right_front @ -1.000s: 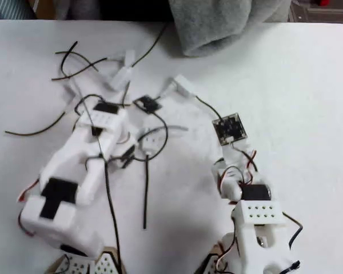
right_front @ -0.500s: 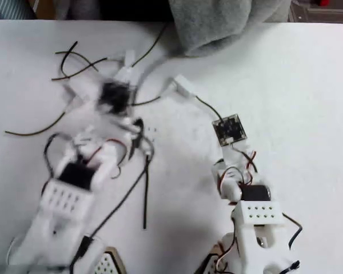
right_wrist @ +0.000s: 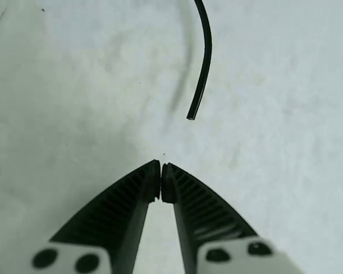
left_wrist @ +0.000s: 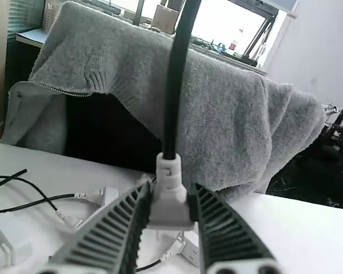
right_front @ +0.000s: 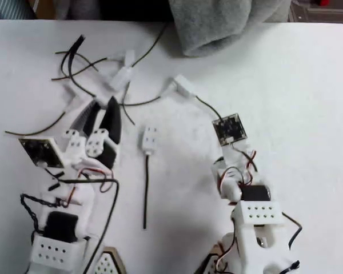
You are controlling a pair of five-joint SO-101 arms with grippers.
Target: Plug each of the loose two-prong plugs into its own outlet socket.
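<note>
Left gripper clamps a white plug by its body, cord trailing free, ready to carry. Probably the socket lying near. Right gripper pinched shut, empty, parked aside.

Left claw high, aimed level, clamped on plug; right claw tips together, aimed down.

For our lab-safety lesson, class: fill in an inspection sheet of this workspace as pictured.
Surface: white table, mostly bare.
Job's things: socket lying loose, nothing plugged in; plug held up; white connector lying beyond.
Clutter: loose black cables.
Pincers: left pincer shut on plug; right pincer shut, empty.
Cables: black cables tangled at the far left.
Surroundings: grey knit cloth draped behind the table.
</note>
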